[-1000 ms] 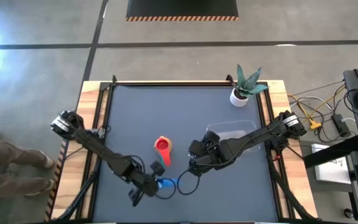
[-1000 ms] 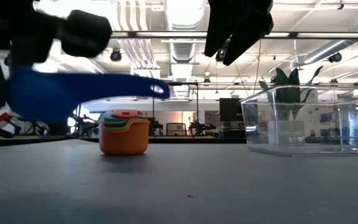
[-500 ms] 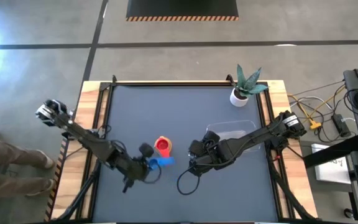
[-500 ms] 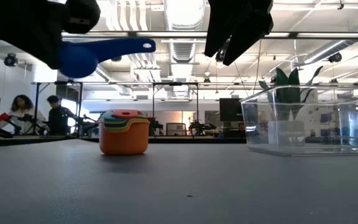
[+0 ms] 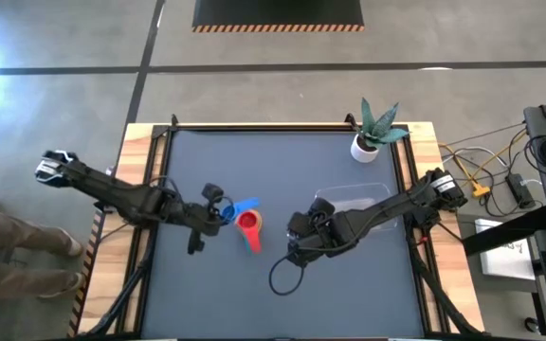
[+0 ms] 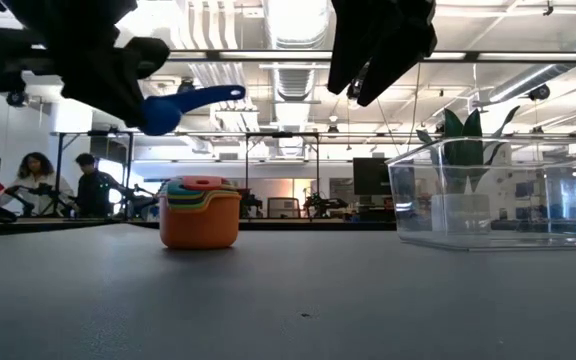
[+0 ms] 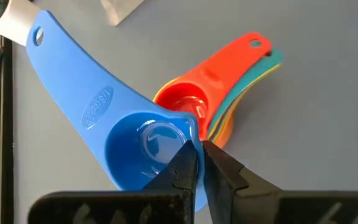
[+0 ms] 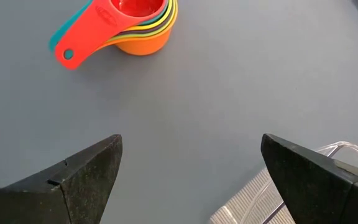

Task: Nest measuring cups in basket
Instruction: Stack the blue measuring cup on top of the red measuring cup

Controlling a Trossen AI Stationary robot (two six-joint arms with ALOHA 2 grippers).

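Note:
My left gripper (image 5: pixel 222 212) is shut on the blue measuring cup (image 5: pixel 242 206) and hovers just left of the nested stack (image 5: pixel 249 225). The stack has an orange cup at the bottom and a red one on top, and it rests on its base on the table (image 6: pixel 200 215). In the low view the blue cup (image 6: pixel 183 104) hangs in the air above and left of the stack. The clear basket (image 5: pixel 356 200) stands on the table's right half. My right gripper (image 5: pixel 299 242) is open, raised between stack and basket. My left gripper pinches the blue cup's bowl rim (image 7: pixel 190 138), on the side opposite the handle, one finger inside the bowl and one outside. The fingers come from the table's left, slanting down. The cup is lifted clear, and its handle (image 7: pixel 61 68) points away from the gripper.
A white plant pot (image 5: pixel 365 145) stands at the far right corner. A black cable loop (image 5: pixel 285 273) lies below my right arm near the near edge. Black rails (image 5: pixel 140 189) frame the mat. People show in the room behind (image 6: pixel 38 180).
My left gripper has carried the blue cup from the table's near edge toward the far edge and up. It now hangs beside the stack instead of close to the low camera. The cup's handle has swung slightly toward the far side.

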